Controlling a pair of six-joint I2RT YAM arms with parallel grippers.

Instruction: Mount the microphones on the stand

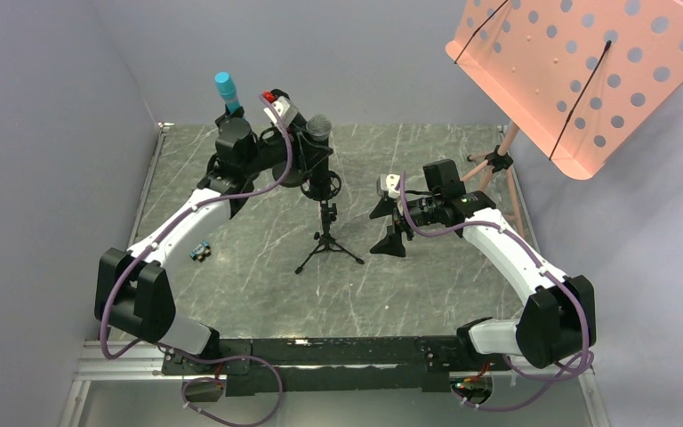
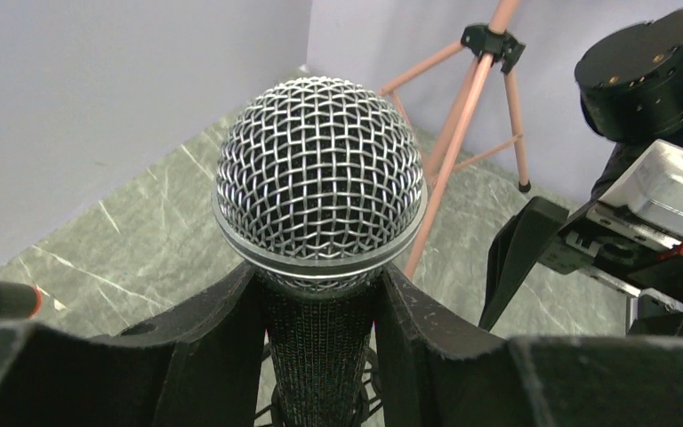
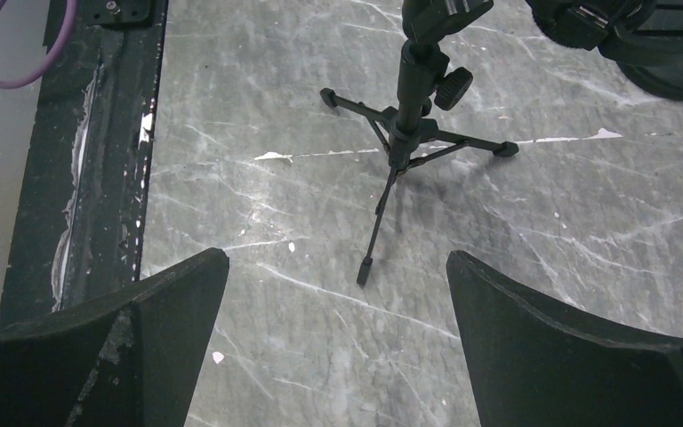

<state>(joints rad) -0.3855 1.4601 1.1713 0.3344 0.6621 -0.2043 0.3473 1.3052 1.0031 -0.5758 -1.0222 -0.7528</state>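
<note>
We see the grey marbled table (image 1: 258, 294) first, and the salmon music stand (image 1: 578, 71) leaning over its far right corner.

The left arm (image 1: 187, 222) reaches from its base up the left side, elbow low by the near edge, and its forearm climbs toward the middle back. The right arm (image 1: 507, 249) bends at a raised elbow on the right and its forearm runs in toward the centre, wrist tipped down.

The black tripod stand (image 1: 327, 233) is upright between the two arms.

The left gripper (image 2: 320, 302) is clamped on the mesh-headed microphone (image 2: 318, 178), fingers on the black body just under the head. This microphone is upright over the top of the stand. We cannot tell whether it is seated there.

The right gripper (image 3: 336, 258) hovers above the table beside the tripod legs, jaws spread wide and holding nothing.

The turquoise microphone (image 1: 225, 89) rises behind the left wrist. The orange-capped microphone (image 2: 0, 298) shows at the edge of the left wrist view.
</note>
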